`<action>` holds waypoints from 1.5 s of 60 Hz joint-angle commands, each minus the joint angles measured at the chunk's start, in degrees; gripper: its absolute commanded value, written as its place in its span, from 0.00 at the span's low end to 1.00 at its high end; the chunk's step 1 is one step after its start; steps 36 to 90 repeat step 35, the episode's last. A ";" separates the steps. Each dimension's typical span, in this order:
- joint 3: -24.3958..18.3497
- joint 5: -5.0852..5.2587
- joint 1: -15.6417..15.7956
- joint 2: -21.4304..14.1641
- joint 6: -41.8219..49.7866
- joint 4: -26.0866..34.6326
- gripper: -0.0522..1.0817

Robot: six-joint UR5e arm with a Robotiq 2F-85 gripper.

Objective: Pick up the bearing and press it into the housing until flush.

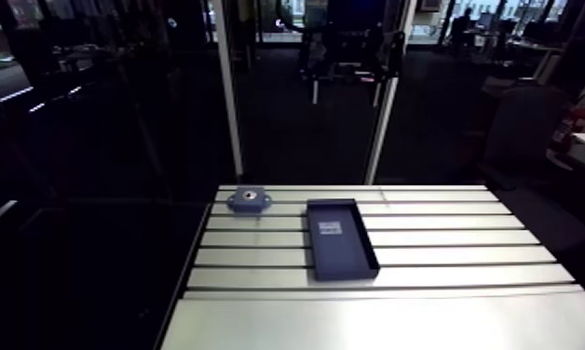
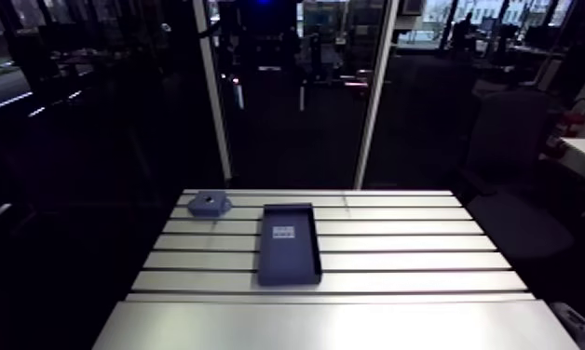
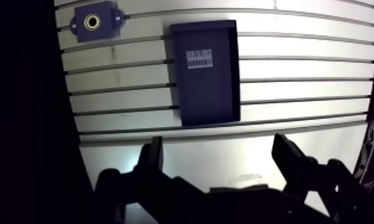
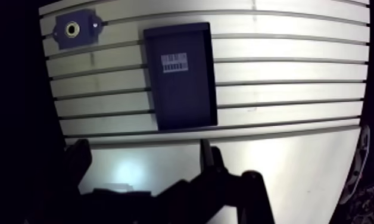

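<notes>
A blue housing (image 3: pixel 94 22) with two mounting ears lies flat on the slotted table, far ahead of the gripper and off to one side. A brass-coloured ring shows in its round bore. No loose bearing shows in any view. In the arm view the housing (image 1: pixel 249 198) sits at the table's far left corner. My gripper (image 3: pixel 218 143) hangs high over the near part of the table. It is open, its two dark fingers (image 3: pixel 152 156) wide apart with nothing between them. It shows at the top of the arm view.
A shallow dark-blue tray (image 3: pixel 207 89) with a white barcode label (image 3: pixel 199 58) lies beside the housing, near the table's middle (image 1: pixel 343 256). The slotted aluminium table (image 1: pixel 464 251) ends in dark drops at its left and far edges.
</notes>
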 commanded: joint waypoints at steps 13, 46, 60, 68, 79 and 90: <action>-0.76 0.18 0.34 0.99 0.13 0.33 0.05; 0.12 0.09 0.60 0.64 0.13 0.33 0.05; 0.12 0.09 0.60 0.64 0.13 0.33 0.05; 0.12 0.09 0.60 0.64 0.13 0.33 0.05; 0.12 0.09 0.60 0.64 0.13 0.33 0.05; 0.12 0.09 0.60 0.64 0.13 0.33 0.05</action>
